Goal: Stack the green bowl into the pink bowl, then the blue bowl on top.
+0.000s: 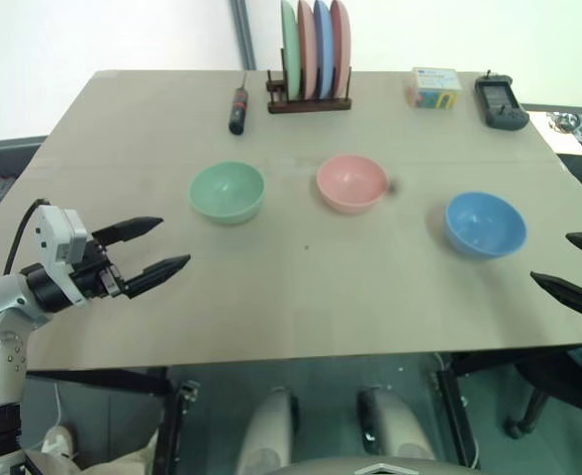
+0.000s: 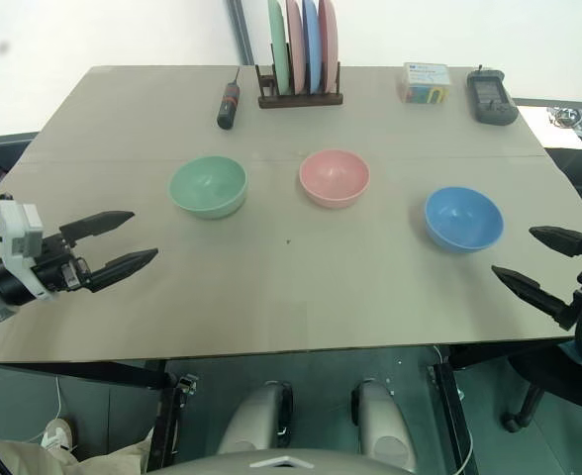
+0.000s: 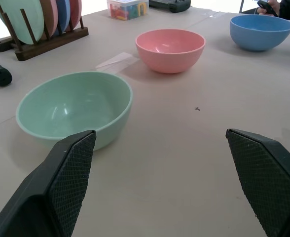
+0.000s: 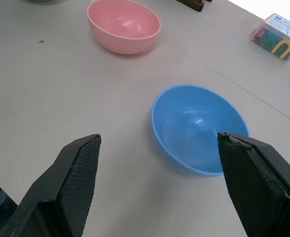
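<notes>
Three bowls stand upright and apart in a row on the table. The green bowl (image 1: pixel 228 191) is on the left, the pink bowl (image 1: pixel 351 182) in the middle, the blue bowl (image 1: pixel 485 224) on the right. My left gripper (image 1: pixel 159 247) hovers open over the table's left side, short of the green bowl (image 3: pixel 73 108), nothing between its fingers. My right gripper (image 2: pixel 529 260) is open at the table's right edge, just short of the blue bowl (image 4: pixel 199 129), and holds nothing.
A wooden rack with several coloured plates (image 1: pixel 316 54) stands at the back. A black screwdriver (image 1: pixel 239 109), a small box of coloured pieces (image 1: pixel 433 88) and a black handheld device (image 1: pixel 499 101) lie along the far side.
</notes>
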